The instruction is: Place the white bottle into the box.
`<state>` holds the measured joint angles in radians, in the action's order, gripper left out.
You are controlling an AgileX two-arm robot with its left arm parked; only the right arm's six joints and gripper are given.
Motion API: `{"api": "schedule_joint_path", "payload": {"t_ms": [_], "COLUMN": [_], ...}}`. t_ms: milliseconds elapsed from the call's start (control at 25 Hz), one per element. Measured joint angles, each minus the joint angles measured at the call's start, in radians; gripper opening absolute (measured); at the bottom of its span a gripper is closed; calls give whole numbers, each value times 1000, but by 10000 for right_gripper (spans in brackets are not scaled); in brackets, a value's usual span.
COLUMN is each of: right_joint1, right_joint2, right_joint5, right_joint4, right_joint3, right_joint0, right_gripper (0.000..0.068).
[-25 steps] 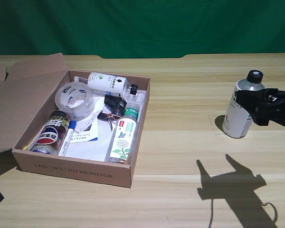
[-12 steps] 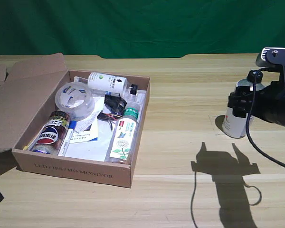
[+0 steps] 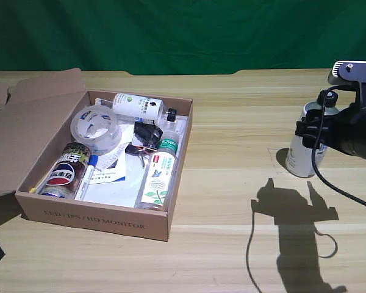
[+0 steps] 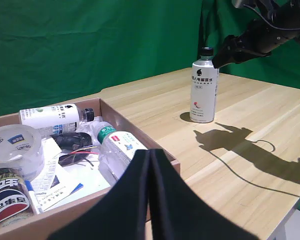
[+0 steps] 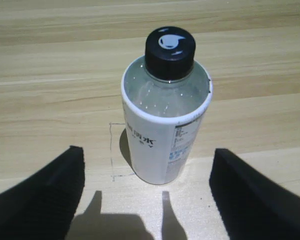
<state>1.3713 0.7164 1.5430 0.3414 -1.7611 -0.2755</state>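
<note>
Looking down through the right wrist view, I see the white bottle (image 5: 166, 120) standing upright on the wooden table (image 5: 50, 75), its black screw cap (image 5: 169, 47) pointing up at the lens and its silvery shoulder just under it. My right gripper (image 5: 147, 195) has its jaws spread wide, one black finger (image 5: 45, 195) on each side of the bottle, and neither touches it (bare wood shows between each finger and the bottle's wall).

In the exterior view the bottle (image 3: 304, 155) sits near the exterior view's right edge, partly hidden behind the gripper (image 3: 311, 131), well apart from the cardboard box (image 3: 97, 221) at the exterior view's left. The box lies open with its flaps folded out and is already crowded: a smaller white bottle with a green logo (image 3: 137, 105) along the far wall, a roll of clear tape (image 3: 95, 129), a cola can (image 3: 66, 171), a blue-capped marker (image 3: 86, 177) and a slim clear bottle with a green band on its label lying by the wall nearest the white bottle.

From the left wrist view, the bottle (image 4: 204, 92) casts a shadow on the table beside it, with the arm above it.
</note>
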Motion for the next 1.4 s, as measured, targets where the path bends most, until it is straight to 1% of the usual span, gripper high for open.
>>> {"api": "schedule_joint_path", "payload": {"t_ms": [120,360,640,1400], "right_joint1": [32,108,186,355], "right_joint2": [1,44,88,189], "right_joint5": [-10,-14,-14,-14], "right_joint4": [-7,-72,-97,-33], "right_joint3": [0,-1,-1,3], "right_joint0": [29,85,87,87], "right_gripper": [596,596,596,596]}}
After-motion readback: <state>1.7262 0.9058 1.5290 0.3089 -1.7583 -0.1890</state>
